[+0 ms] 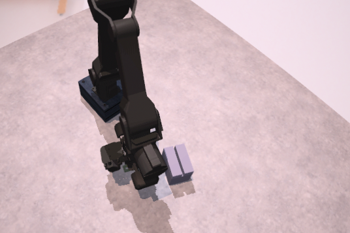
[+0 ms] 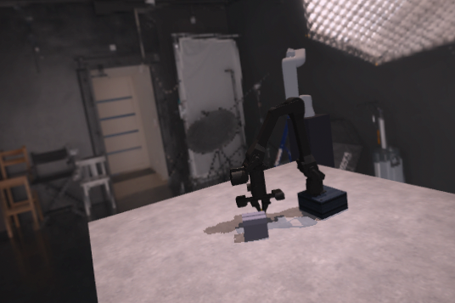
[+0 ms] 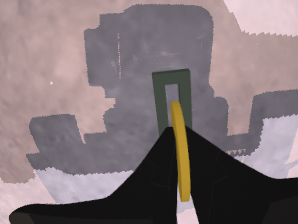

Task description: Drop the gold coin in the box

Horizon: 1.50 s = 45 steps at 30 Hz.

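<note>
- Coin [image 2: 261, 211] [image 3: 183, 165]: one thin disc, gold-yellow and smooth, seen nearly edge-on in the wrist view as a narrow, slightly bowed band; a small yellow speck in the exterior view.
- Gripper [image 1: 129, 166] [image 2: 262, 210] [image 3: 176, 133]: black, matt, with tapering wedge fingers; jaws drawn in close and pinching the coin by its two faces.
- Position of coin to jaws: upright between the fingers, one on either flank; its far end reaches past the fingertips over the opening of the holder, its near end lies back between the fingers. Whether its lower edge has cleared the holder cannot be told.
- Holder [image 1: 127, 168] [image 3: 171, 76]: dark green, plain-faced, a low rectangular frame around a long narrow opening; directly below the gripper, its near part hidden by the fingers.
- Box [image 1: 173, 163] [image 2: 255, 232]: small, block-shaped, smooth, lilac-grey above and darker grey on the shaded sides; a straight dark slot [image 1: 178, 161] runs across the lid. It stands near the holder, apart from it, with the coin outside.
- Arm [image 1: 130, 65] [image 2: 272, 123]: black, jointed, bent high and reaching down; mounted on a squared dark-blue base [image 1: 106, 115] [image 2: 323, 209].
- Tabletop [image 1: 245, 101] [image 2: 255, 272]: pale pinkish, mottled like stone, crossed by ragged-edged shadows.
</note>
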Each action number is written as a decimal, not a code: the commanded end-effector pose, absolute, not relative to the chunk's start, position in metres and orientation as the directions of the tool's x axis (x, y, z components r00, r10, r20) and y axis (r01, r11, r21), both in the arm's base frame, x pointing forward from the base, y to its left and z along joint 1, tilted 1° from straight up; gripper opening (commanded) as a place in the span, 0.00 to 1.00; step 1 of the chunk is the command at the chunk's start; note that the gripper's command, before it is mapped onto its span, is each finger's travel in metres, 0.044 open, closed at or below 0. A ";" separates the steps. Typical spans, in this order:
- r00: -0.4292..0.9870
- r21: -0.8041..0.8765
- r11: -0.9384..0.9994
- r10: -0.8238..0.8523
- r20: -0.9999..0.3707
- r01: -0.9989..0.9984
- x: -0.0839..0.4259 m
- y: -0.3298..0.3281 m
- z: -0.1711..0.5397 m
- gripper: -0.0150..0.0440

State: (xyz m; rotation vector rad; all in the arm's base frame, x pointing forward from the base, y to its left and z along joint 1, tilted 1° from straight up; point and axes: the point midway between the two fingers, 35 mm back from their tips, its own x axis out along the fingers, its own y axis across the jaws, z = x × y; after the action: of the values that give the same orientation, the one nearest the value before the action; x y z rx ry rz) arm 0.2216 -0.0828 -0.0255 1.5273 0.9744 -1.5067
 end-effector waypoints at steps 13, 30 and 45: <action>0.012 0.007 -0.419 0.010 -1.000 0.908 0.226 -0.084 -0.002 0.25; 0.013 0.007 -0.417 0.010 -1.000 0.909 0.226 -0.084 0.040 0.25; 0.012 0.007 -0.398 0.010 -1.000 0.917 0.221 -0.083 0.070 0.25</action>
State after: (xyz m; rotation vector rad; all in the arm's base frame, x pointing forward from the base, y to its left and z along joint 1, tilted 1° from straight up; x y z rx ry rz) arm 0.2199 -0.0831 0.0644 1.5232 0.9850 -1.5156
